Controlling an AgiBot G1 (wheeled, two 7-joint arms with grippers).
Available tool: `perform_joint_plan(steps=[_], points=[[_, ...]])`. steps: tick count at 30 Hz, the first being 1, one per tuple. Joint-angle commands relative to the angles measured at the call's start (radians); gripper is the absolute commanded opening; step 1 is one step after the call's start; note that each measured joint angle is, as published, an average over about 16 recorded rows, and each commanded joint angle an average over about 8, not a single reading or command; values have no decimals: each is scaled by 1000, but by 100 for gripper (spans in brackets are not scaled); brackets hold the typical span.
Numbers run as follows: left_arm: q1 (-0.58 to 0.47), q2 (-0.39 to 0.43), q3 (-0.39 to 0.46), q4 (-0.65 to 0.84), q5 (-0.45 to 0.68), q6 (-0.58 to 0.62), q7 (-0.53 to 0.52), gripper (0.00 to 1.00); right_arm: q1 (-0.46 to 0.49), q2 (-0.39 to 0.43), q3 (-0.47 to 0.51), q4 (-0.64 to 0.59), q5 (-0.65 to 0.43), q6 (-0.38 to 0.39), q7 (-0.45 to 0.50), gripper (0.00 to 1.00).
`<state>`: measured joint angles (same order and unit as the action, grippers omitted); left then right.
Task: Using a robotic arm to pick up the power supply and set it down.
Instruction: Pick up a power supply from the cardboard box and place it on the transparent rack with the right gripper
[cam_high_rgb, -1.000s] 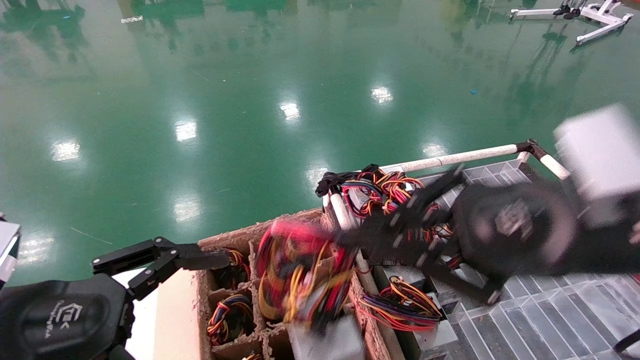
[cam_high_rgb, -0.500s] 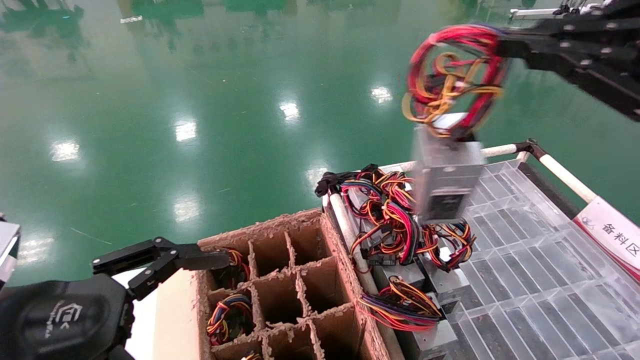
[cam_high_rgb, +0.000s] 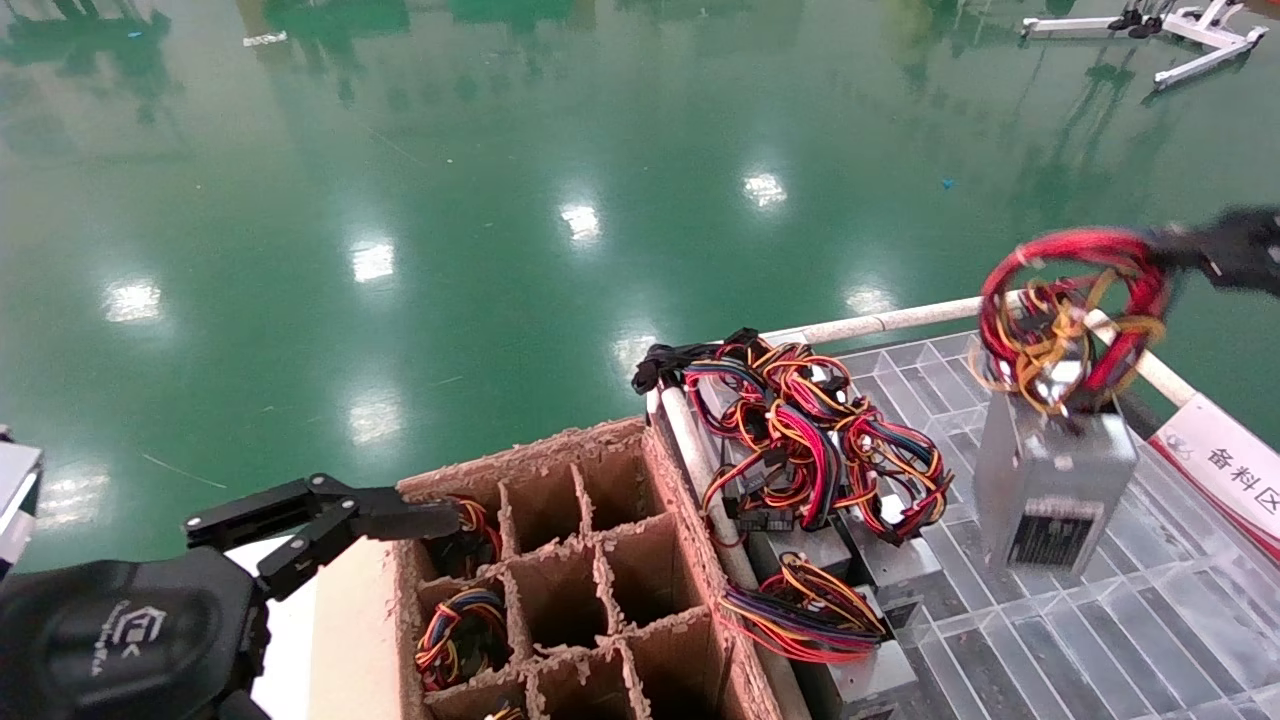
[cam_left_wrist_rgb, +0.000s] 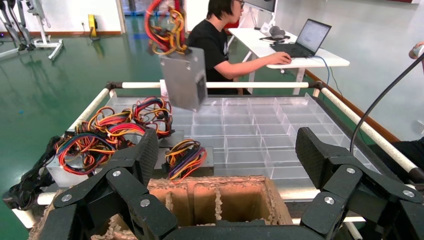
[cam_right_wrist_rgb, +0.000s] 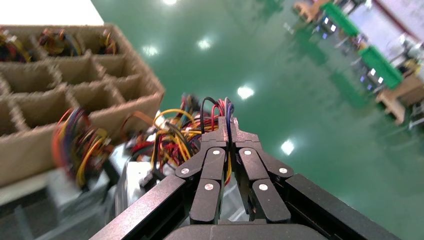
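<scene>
The power supply, a grey metal box under a coil of red, yellow and black wires, hangs over the right side of the clear compartment tray. My right gripper, at the tip of the robotic arm, is shut on the top of that coil; only its black fingers show at the right edge. The right wrist view has the fingertips pinched on wire strands, the grey box below. From the left wrist view the power supply dangles tilted. My left gripper stays open by the cardboard box, holding nothing.
A cardboard divider box holds wire bundles in some cells. Other supplies with tangled wires lie at the tray's left end. A white pipe rail frames the tray, with a red-and-white label at right. A person sits beyond.
My right gripper carried the power supply away from over the cardboard box, swung it to the right, and now holds it over the clear tray. The left arm has not moved.
</scene>
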<state>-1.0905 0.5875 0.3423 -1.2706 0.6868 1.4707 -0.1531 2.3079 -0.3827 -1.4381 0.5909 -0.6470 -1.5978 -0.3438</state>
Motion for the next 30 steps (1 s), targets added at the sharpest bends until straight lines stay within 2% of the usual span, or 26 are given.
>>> perform_joint_plan(steps=[1,7,13,21,30], points=[[0,0,0,0,0,0,0,100,12,32,-22,21,-16,-2,5,0],[0,0,0,0,0,0,0,100,30,100,-95,108,-32,-3,49,0],[0,0,0,0,0,0,0,100,45,126,-172,165,-67,-2,69,0],[0,0,0,0,0,0,0,100,50,96,-285,211,-125,-3,42,0],[0,0,1,0,0,0,0,100,53,37,-388,235,-78,0,19,0]])
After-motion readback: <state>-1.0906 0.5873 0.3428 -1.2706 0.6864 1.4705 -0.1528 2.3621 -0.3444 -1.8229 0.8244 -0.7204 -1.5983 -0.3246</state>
